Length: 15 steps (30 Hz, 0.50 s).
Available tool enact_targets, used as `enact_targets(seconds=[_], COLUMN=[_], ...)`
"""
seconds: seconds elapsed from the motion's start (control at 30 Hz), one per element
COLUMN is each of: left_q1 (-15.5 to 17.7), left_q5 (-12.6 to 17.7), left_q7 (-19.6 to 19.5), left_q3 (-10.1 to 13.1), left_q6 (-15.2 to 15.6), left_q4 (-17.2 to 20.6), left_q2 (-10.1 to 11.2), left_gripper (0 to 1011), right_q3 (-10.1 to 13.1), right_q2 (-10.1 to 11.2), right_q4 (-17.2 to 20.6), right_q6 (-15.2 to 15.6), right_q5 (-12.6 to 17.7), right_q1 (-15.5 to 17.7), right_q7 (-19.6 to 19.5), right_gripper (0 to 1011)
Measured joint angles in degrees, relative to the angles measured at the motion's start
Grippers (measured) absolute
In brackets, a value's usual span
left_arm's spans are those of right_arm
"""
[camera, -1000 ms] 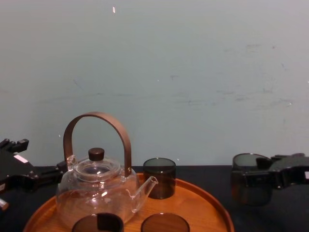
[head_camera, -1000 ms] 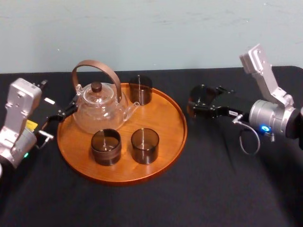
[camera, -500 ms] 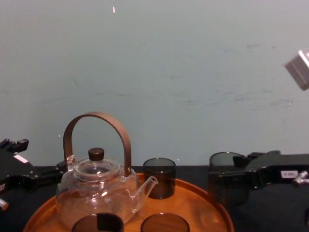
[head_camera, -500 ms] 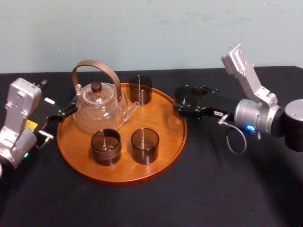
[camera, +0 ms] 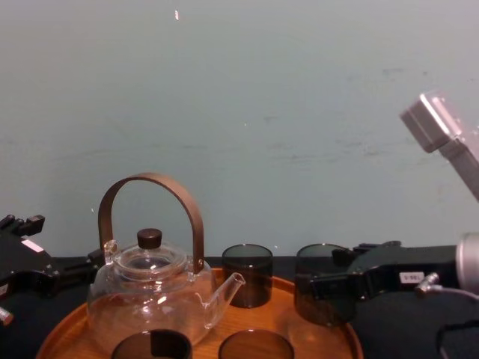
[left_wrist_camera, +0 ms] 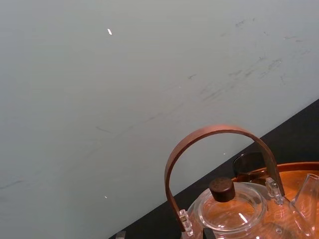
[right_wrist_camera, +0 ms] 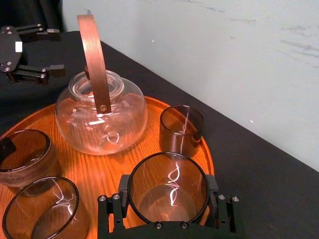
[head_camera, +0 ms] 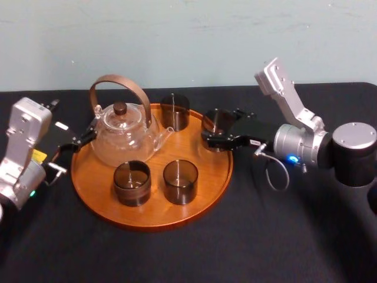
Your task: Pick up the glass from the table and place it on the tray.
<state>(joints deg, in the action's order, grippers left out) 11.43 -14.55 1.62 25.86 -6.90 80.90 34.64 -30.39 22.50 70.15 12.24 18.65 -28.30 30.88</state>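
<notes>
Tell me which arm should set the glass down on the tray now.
Right. The right gripper is shut on the glass, just inside the tray's right rim. The left gripper sits open beside the teapot, holding nothing.

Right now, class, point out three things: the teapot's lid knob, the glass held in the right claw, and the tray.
lid knob [head_camera: 120, 108], head view, top of the dark knob.
held glass [right_wrist_camera: 168, 196], right wrist view, inside its bottom.
tray [head_camera: 194, 156], head view, bare wooden floor.
</notes>
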Motion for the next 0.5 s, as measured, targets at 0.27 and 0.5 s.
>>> enact_targets(seconds=[0.27,0.5], left_q1=[0.00,0.00], left_q5=[0.00,0.00], left_q7=[0.00,0.00], left_q3=[0.00,0.00], left_q6=[0.00,0.00], left_q4=[0.00,0.00], left_q2=[0.00,0.00], left_gripper=[1001,1001], right_q3=[-1.06,-1.43], right_q2=[-1.77,-2.86], right_q4=[-3.47,-6.04], right_q6=[-0.85,-1.39], right_q5=[-0.75,-1.33], right_q1=[-1.49,-2.48], right_q7=[0.70,0.92], right_gripper=[905,905])
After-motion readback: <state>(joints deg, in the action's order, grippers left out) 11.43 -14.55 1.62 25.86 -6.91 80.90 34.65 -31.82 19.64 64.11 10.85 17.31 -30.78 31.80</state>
